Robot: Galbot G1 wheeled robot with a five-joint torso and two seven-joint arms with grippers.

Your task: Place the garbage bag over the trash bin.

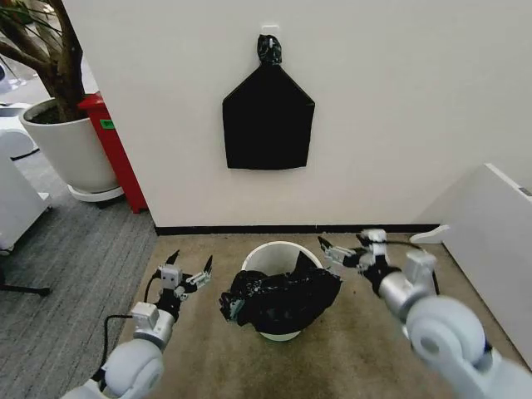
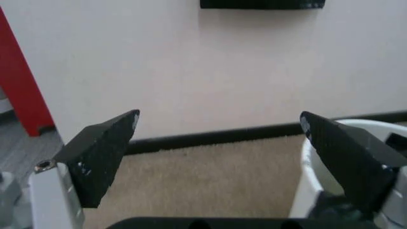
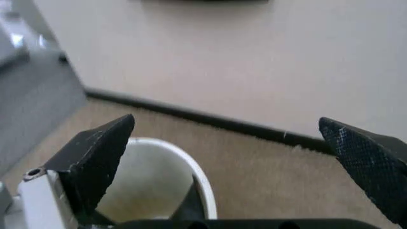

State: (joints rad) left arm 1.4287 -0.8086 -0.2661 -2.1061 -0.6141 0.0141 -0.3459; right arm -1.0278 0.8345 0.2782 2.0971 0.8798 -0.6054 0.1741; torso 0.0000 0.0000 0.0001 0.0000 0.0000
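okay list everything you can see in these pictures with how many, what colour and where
garbage bag: one, glossy black, crumpled over the near side of the bin's rim, far side uncovered
trash bin: one, cream-white, on the beige carpet between the two claws
flat bag: one, matte black, hanging on the white wall above the bin
plant pot: one, white, holding a tree, far left by the wall
red panel: one, red, against the wall beside the pot
white cabinet: one, white, at the right
left claw: one, black fingers, open, left of the bin
right claw: one, black fingers, open, right of the bin by its rim
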